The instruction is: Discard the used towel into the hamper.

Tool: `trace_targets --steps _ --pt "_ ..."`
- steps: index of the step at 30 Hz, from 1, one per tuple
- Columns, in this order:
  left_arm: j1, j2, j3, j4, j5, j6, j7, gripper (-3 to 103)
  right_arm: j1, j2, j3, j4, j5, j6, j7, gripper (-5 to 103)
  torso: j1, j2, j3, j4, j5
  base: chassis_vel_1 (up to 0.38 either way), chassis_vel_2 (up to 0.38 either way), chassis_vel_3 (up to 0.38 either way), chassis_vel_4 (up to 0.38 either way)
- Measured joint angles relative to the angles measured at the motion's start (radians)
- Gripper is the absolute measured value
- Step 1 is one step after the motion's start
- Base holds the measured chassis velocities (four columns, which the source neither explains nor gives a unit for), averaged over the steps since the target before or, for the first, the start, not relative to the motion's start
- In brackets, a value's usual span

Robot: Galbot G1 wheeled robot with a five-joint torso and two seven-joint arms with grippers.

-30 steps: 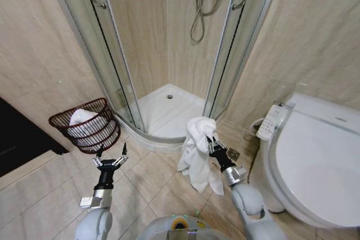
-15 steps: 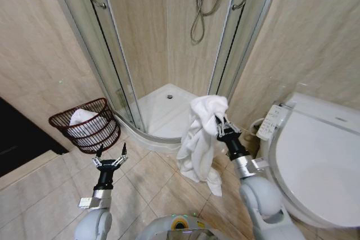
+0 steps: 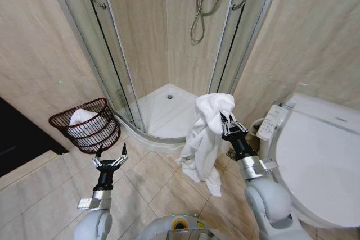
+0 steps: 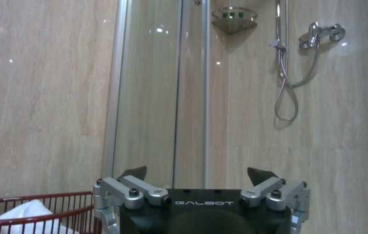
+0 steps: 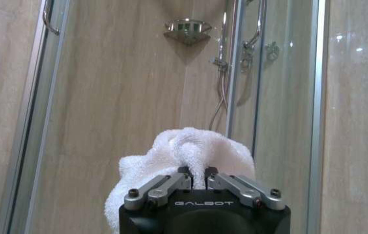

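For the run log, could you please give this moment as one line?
right gripper: shut on towel, held up | left gripper: open, idle | hamper: floor, left

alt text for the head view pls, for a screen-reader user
The right gripper holds a white towel up in front of the shower stall, its end hanging toward the floor tiles. The left gripper waits open near the hamper, which already has white cloth in it. A toilet is at right.

The hamper [image 3: 86, 132] sits on the floor at the middle left, by the shower [image 3: 169, 71], with a cloth in it. Just below it is the left hand [image 3: 109, 161]. Right of center, the right hand [image 3: 229, 124] holds the towel [image 3: 205, 139]. The toilet [image 3: 315, 161] is at the far right.
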Motion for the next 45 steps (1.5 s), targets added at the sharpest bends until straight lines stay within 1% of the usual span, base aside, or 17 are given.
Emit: trace_targets --steps 8,14,17,28,45 --pt "-0.003 -0.005 0.005 0.002 0.010 0.004 0.000 100 0.001 -0.003 0.000 -0.002 -0.001 0.001 0.000 8 0.000 0.000 0.000 -0.0001 0.0000 0.000 0.000 0.000 0.000" --pt "-0.009 -0.005 0.004 0.011 0.007 -0.024 -0.003 100 0.001 0.001 -0.001 -0.010 -0.003 0.005 0.000 8 0.000 0.000 0.000 0.0002 -0.0001 0.028 0.019 0.017 0.025" --pt "-0.008 -0.004 0.004 0.011 0.007 -0.027 -0.003 100 0.001 0.003 -0.001 -0.014 -0.009 0.006 0.000 8 0.000 0.000 0.000 0.0000 -0.0001 0.000 0.000 0.000 0.000" --pt "-0.007 -0.015 0.007 0.003 0.015 -0.026 0.005 100 0.003 0.006 -0.006 -0.035 -0.019 0.023 0.011 8 0.000 0.000 0.000 -0.0001 0.0000 0.000 0.000 0.000 0.000" --pt "-0.001 -0.014 0.004 0.002 0.019 -0.027 0.007 100 0.003 0.008 -0.017 -0.037 -0.027 0.030 -0.001 8 0.000 0.000 0.000 -0.0001 0.0000 0.020 0.028 -0.019 -0.025"
